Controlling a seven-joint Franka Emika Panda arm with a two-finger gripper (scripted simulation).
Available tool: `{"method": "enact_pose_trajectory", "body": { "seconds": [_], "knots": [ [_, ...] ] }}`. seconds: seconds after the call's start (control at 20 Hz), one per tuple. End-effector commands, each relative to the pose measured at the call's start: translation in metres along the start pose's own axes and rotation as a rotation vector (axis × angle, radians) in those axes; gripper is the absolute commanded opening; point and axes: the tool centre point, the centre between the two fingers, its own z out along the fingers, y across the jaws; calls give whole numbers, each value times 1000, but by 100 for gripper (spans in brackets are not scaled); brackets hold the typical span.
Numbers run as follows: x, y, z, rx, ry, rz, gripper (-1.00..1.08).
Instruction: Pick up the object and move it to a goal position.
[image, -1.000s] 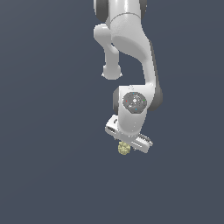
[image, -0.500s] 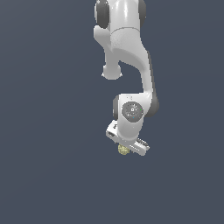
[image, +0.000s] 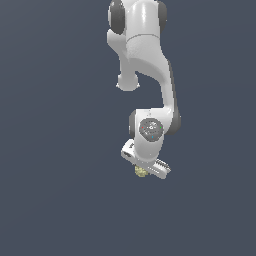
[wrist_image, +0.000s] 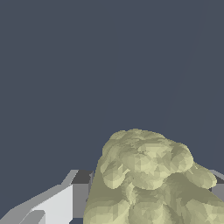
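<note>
The white robot gripper (image: 143, 171) is clamped on the small pale yellow-olive bumpy lump (image: 141, 172), which peeks out beneath the hand in the exterior view. In the wrist view the lump (wrist_image: 148, 179) fills the space between the grey fingers (wrist_image: 76, 192), wedged there presumably for carrying toward the goal.

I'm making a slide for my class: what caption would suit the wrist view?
Close-up from the wrist: a bumpy yellow-olive lump sits low in the frame between two pincer fingers.
</note>
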Motion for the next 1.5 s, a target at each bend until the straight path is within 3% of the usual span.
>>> {"method": "enact_pose_trajectory", "body": {
  "seconds": [0.0,0.8,1.45],
  "knots": [
    [0,0,0,0,0,0,-100],
    [-13,5,-15,0,0,0,-100],
    [-68,25,-80,0,0,0,-100]
  ]
}}
